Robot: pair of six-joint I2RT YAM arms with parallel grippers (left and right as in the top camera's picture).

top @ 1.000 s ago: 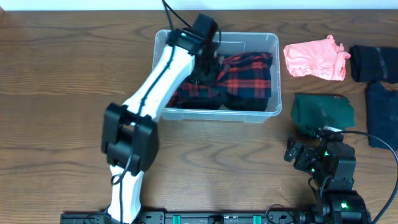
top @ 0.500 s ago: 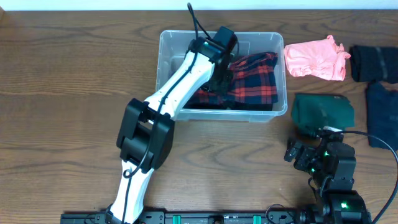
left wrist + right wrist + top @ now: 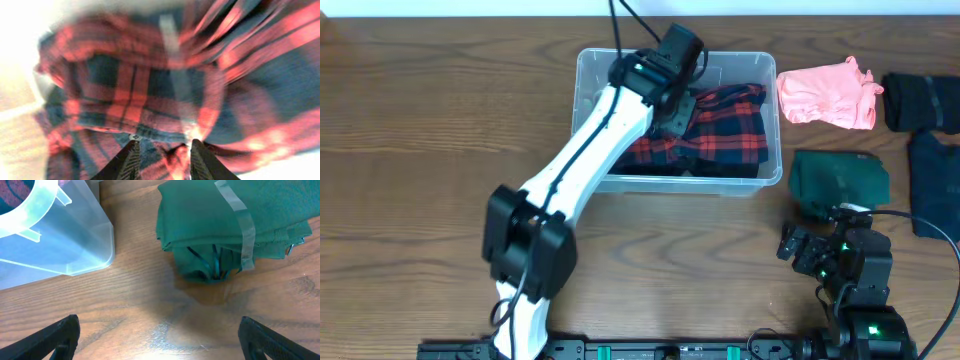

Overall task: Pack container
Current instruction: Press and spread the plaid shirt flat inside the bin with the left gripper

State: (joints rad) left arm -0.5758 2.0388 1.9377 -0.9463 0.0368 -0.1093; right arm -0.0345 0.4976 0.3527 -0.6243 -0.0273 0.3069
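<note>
The clear plastic container (image 3: 588, 62) stands at the back middle of the table. A red and dark plaid garment (image 3: 730, 125) lies inside it. My left gripper (image 3: 676, 108) reaches down into the container and its fingers (image 3: 162, 146) pinch a bunched fold of the plaid cloth (image 3: 150, 95). My right gripper (image 3: 802, 252) rests low at the front right, wide open and empty (image 3: 160, 330). It is just in front of a folded green garment (image 3: 220, 225), with the container's corner (image 3: 65, 240) to its left.
The folded green garment (image 3: 840, 180) lies right of the container. A pink garment (image 3: 825, 95) lies at the back right. Two dark folded garments (image 3: 920, 100) (image 3: 935, 180) lie along the right edge. Bare wood shows left of and in front of the container.
The container slid a little to the right early on. My left arm swung right, then pulled back and up over the plaid garment. The right arm has not moved.
</note>
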